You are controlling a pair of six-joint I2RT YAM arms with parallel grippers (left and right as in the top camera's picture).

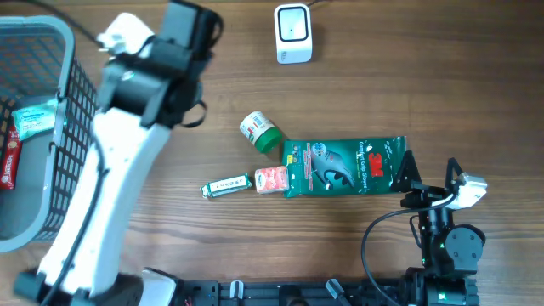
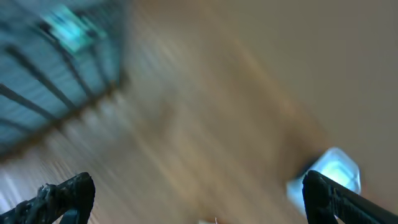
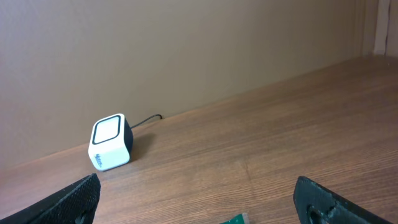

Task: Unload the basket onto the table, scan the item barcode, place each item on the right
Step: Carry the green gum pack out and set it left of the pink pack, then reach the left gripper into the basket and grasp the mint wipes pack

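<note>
Both claws hang released and empty: the left gripper (image 2: 199, 190) is between the scanner (image 1: 293, 32) and the basket (image 1: 38, 127), and the right gripper (image 3: 196, 202) faces the scanner. The glove pack (image 1: 344, 166) lies robot-side of the scanner, seemingly unscanned. The next move is probably to reach the left gripper into the basket.
</note>
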